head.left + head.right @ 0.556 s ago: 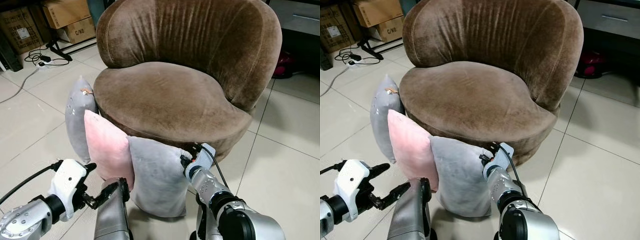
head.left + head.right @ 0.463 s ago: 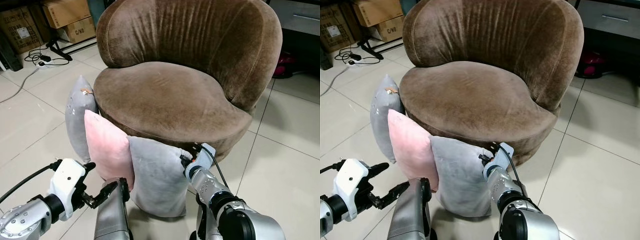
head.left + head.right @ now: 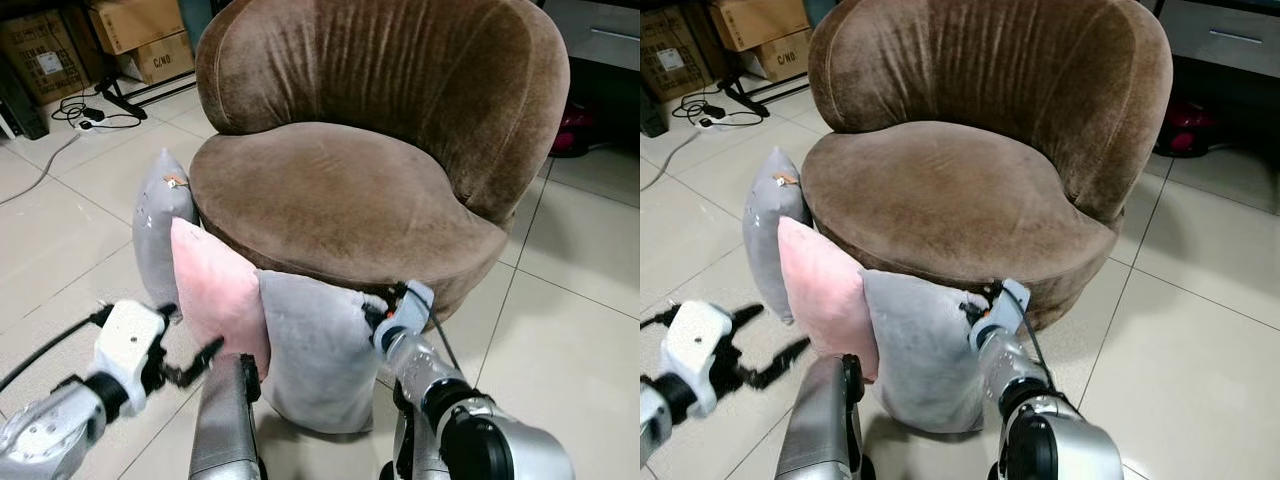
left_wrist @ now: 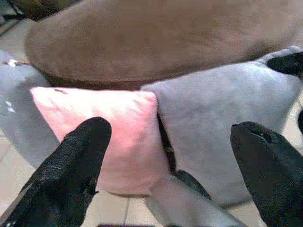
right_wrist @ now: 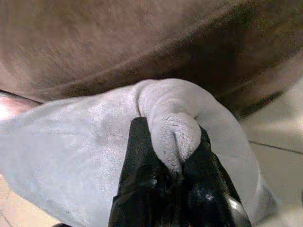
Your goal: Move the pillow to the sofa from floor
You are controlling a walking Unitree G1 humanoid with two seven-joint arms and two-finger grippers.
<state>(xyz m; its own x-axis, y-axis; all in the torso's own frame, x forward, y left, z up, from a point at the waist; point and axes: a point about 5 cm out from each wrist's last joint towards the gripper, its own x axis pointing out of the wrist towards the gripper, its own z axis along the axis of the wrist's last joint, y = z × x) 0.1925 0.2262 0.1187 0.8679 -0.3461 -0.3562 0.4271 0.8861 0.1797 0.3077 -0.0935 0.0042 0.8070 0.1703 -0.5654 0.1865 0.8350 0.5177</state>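
Observation:
Three pillows lean against the front of a brown velvet sofa chair point(image 3: 350, 190): a grey pillow point(image 3: 315, 350) nearest me, a pink pillow point(image 3: 218, 295) beside it, and another grey pillow point(image 3: 160, 225) further left. My right gripper point(image 5: 173, 158) is shut on the upper right corner of the near grey pillow point(image 5: 85, 156), pinching a fold of its fabric. My left gripper point(image 3: 185, 350) is open, low at the left, a little short of the pink pillow point(image 4: 118, 137).
Cardboard boxes point(image 3: 130, 30) and a black cable point(image 3: 75, 110) lie on the tiled floor at the far left. A dark cabinet point(image 3: 600, 60) with a red object beneath stands at the right. Open tiles point(image 3: 570, 330) extend right of the chair.
My left gripper has risen and moved slightly toward the pink pillow. The right gripper keeps its hold on the grey pillow's corner. The view has shifted a little.

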